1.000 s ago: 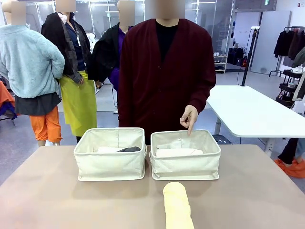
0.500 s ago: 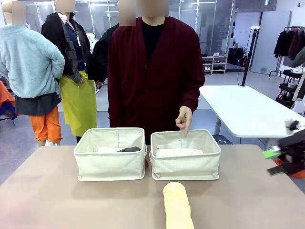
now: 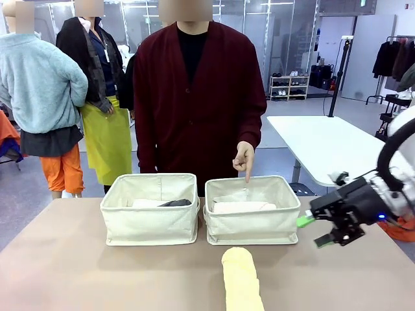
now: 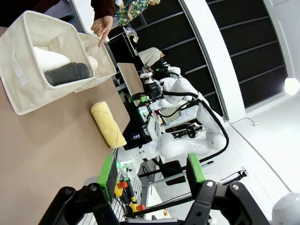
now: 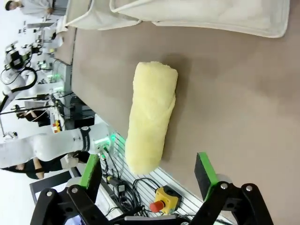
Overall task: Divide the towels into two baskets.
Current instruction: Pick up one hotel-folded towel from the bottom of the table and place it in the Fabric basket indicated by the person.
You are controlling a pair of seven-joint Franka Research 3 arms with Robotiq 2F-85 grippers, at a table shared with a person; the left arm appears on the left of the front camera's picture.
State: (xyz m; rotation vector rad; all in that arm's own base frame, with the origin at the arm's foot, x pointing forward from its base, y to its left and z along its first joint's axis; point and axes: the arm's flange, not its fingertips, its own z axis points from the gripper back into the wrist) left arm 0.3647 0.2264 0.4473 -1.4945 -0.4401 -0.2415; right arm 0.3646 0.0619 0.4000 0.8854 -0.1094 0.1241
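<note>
Yellow towel beside open right gripper

Pale yellow towel on a tan-brown counter; two cream canvas baskets, the left basket holding a dark grey towel and a white one. The right basket holds what appears to be a pale pink towel. Right gripper: black with green pads; the person's cardigan is dark maroon.

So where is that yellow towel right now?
The pale yellow towel lies on the table's near edge in the front view, just in front of the right basket, with the open right gripper off to its right.
</note>
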